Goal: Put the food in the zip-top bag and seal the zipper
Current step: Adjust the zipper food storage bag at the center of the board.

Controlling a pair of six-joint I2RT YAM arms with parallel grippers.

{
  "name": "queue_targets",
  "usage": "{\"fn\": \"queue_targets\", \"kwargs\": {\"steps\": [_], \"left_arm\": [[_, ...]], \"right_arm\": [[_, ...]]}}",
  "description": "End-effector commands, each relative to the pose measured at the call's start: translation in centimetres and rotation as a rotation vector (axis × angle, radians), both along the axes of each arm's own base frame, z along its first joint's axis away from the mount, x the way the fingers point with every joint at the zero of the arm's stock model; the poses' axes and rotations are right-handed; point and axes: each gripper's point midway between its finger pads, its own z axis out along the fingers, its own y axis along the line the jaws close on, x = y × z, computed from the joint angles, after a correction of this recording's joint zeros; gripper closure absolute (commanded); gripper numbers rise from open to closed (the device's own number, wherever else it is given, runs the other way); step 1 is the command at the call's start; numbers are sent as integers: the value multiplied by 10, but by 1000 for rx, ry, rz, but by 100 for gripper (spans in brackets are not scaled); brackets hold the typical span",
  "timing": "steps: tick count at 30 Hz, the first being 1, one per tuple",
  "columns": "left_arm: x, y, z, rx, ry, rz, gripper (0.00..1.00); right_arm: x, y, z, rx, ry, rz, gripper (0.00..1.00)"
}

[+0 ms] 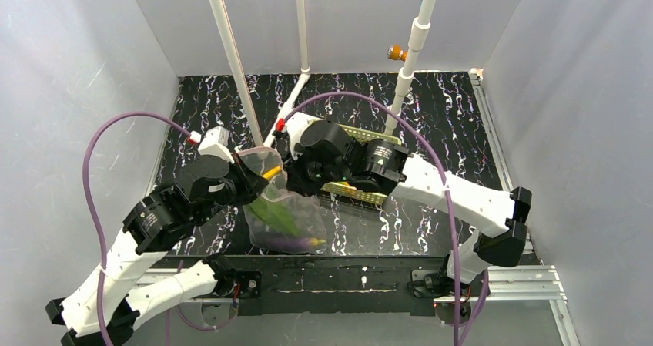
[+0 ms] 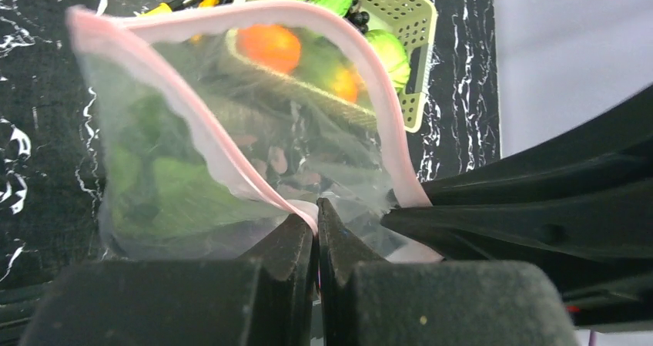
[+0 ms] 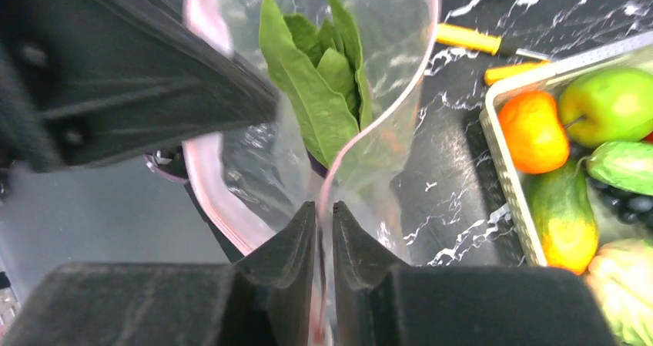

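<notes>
The clear zip-top bag (image 1: 286, 201) hangs between my two grippers with its mouth held wide. Green leaves (image 3: 316, 107) and the purple eggplant (image 1: 296, 243) are inside it. My left gripper (image 2: 316, 211) is shut on the pink zipper (image 2: 192, 122) at one side of the mouth. My right gripper (image 3: 324, 207) is at the opposite side, its jaws a little apart, and the zipper strip (image 3: 389, 103) runs loosely through the narrow gap. A pale-green cabbage (image 2: 390, 52) sits in the corner of the basket (image 2: 420, 22).
The yellow-green basket (image 3: 504, 157) beside the bag holds an orange, a green apple, a cucumber and other fruit. A yellow-handled tool (image 3: 470, 39) lies on the black marbled table. White poles (image 1: 231, 53) stand behind the bag. Grey walls close in both sides.
</notes>
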Motion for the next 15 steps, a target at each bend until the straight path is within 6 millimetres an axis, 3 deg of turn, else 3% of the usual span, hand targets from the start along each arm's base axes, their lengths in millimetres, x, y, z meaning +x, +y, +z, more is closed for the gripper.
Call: {"fn": "queue_targets", "kwargs": {"steps": [1,4,7,10,15], "left_arm": [[9,-17,21,-50,-62,-45,100],[15,-19,29,-25,-74,-44,100],[18,-22,31,-12,-82,-55,100],[19,-24,24,-4,-68,-58,100],[16,-18,11,0,-50,-34,100]], "right_arm": [[9,-3,65,92,-115,10,71],[16,-4,92,115,-163,-14,64],[21,-1,107,153,-192,-23,55],[18,11,105,196,-153,15,58],[26,17,85,194,-124,-27,68]]}}
